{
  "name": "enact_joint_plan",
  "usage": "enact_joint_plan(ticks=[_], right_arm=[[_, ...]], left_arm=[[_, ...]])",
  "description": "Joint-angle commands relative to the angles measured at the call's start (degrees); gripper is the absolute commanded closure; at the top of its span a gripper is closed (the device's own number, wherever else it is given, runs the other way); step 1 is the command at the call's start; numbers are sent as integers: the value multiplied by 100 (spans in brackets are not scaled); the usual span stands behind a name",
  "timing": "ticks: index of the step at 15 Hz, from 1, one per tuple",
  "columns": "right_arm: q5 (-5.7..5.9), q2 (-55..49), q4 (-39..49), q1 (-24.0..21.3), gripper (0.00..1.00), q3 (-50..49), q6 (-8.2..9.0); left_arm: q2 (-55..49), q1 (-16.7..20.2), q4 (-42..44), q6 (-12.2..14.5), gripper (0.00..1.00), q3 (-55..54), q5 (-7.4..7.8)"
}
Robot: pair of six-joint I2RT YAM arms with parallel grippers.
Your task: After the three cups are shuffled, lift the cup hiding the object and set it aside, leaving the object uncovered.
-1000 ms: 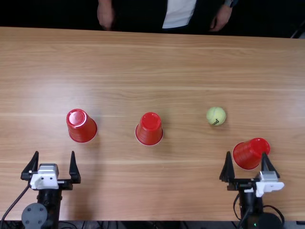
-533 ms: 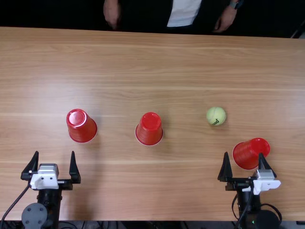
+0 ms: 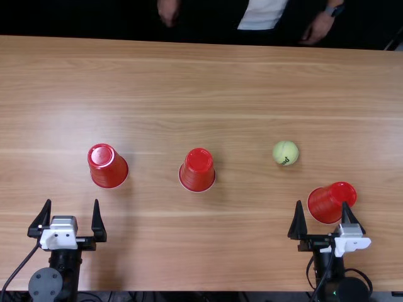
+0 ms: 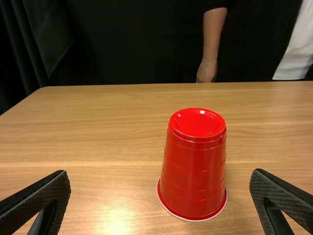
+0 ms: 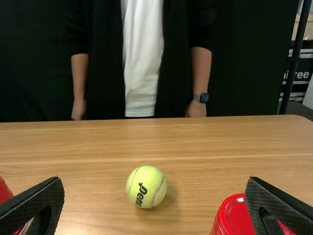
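the right end effector [image 3: 321, 209], released, is resting beside the set-aside cup [image 3: 330, 201]; the ball [image 3: 285, 153] is lying uncovered on the counter [image 3: 201, 82], so the task is looking done. the left end effector [image 3: 71, 204] is resting released too.

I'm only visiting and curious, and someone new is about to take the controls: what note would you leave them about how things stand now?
Left gripper: open, empty, at the near edge, facing the left cup.
Right gripper: open, holding nothing; the third cup stands mouth-down right by one finger, contact unclear.
Tennis ball: bare on the table, just beyond that cup.
Middle cup: mouth-down.
Done: ball uncovered, its cup set aside.
Left: apparently nothing.
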Motion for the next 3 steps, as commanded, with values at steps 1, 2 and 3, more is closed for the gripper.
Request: enact_joint_plan(ticks=[1, 2, 3], right_arm=[[23, -40, 24, -71, 0, 8, 26], [23, -40, 24, -62, 0, 8, 26], [23, -40, 24, -71, 0, 8, 26]], left_arm=[[-62, -18, -106, 27, 0, -36, -18], [-62, -18, -106, 27, 0, -36, -18], [-62, -18, -106, 27, 0, -36, -18]])
